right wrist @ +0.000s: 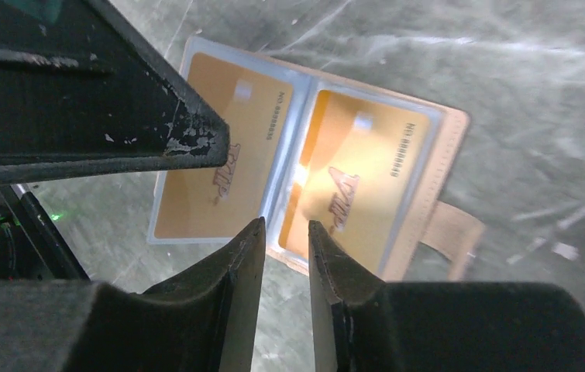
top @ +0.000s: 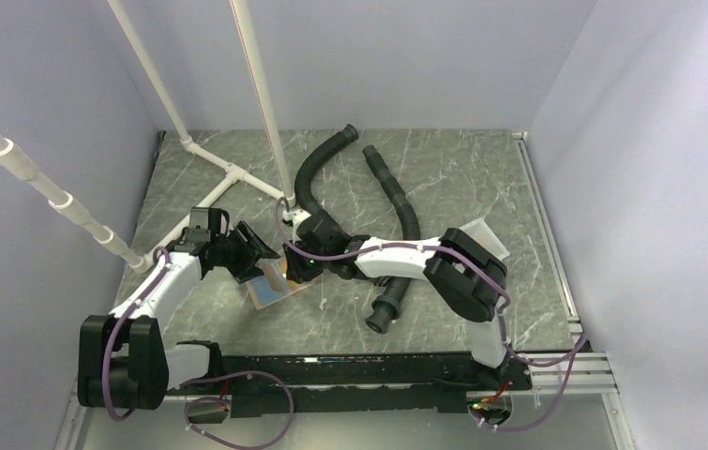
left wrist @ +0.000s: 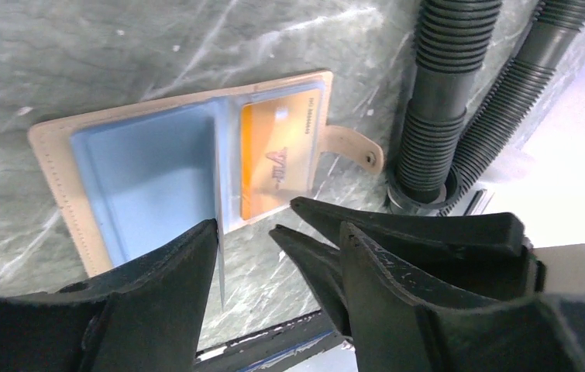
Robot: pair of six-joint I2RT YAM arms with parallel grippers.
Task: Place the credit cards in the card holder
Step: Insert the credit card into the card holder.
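Note:
The tan card holder lies open on the marble table between both grippers. In the left wrist view it shows blue sleeves, an orange credit card in the right pocket, and one clear sleeve page standing on edge against my left finger. In the right wrist view two orange cards sit in sleeves. My left gripper is open over the holder's far edge. My right gripper has a narrow empty gap, tips at the holder's spine. No other cards show.
Two black corrugated hoses lie behind and right of the holder, and they also show in the left wrist view. A white pipe frame stands at the back left. A white tray sits behind the right arm.

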